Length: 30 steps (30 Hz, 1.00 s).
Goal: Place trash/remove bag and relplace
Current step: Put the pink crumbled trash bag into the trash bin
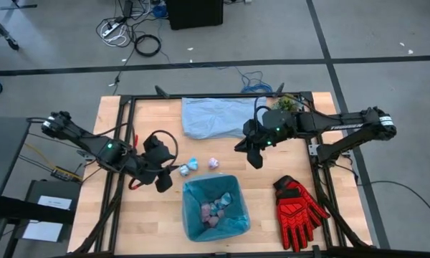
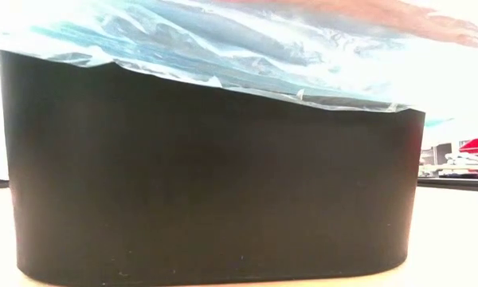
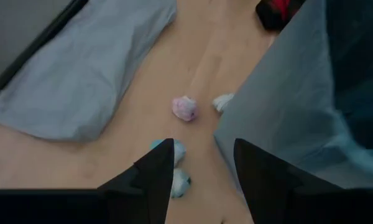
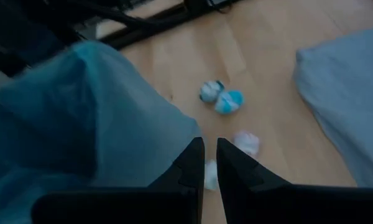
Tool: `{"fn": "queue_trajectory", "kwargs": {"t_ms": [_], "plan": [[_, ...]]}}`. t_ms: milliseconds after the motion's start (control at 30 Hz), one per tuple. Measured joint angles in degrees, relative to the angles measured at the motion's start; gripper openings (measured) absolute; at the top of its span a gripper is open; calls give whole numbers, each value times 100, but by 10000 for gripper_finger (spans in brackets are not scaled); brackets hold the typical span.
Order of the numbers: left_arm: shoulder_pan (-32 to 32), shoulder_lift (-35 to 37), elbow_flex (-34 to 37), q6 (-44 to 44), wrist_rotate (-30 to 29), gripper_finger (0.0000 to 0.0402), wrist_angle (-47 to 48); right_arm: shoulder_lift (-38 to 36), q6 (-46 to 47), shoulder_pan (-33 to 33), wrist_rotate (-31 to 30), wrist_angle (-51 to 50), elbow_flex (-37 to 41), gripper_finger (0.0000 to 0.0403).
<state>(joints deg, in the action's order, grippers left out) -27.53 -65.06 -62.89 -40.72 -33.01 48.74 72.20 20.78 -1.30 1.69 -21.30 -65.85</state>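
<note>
A black bin [image 2: 207,175] lined with the cyan bag [image 1: 215,211] stands near the table's near edge, and several pink and pale wads [image 1: 213,209] lie inside it. Two light blue wads [image 1: 188,168] and a pink wad [image 1: 213,163] lie on the table beyond the bin, with a white wad [image 3: 224,101] against the liner [image 3: 286,112]. My left gripper [image 3: 202,171] is open just left of the blue wads [image 3: 177,152]. My right gripper [image 4: 209,160] is shut, in the air right of the pink wad [image 4: 245,142].
A pale grey-blue bag [image 1: 215,116] lies flat at the far edge, with a small green plant [image 1: 285,104] to its right. A red and black glove [image 1: 299,208] lies right of the bin. Bare wood shows left of the bin.
</note>
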Motion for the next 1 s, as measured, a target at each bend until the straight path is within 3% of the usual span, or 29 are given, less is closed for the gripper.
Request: {"fn": "queue_trajectory", "kwargs": {"t_ms": [300, 433, 567, 767, 1000], "plan": [[0, 632, 1792, -92, 316, 176, -935, 0, 71, 368, 229, 188, 1070, 32], [5, 627, 2558, 211, 403, 176, -1639, 0, 238, 622, 851, 1340, 1851, 19], [66, 624, 3466, 267, 520, 176, -2876, 4, 283, 785, 950, 2570, 2505, 5], [161, 625, 4596, 479, 635, 176, -4984, 43, 214, 882, 795, 2767, 2589, 15], [309, 625, 5018, 321, 786, 176, -5586, 1065, -131, 1202, 1329, 3846, 2588, 61]]}}
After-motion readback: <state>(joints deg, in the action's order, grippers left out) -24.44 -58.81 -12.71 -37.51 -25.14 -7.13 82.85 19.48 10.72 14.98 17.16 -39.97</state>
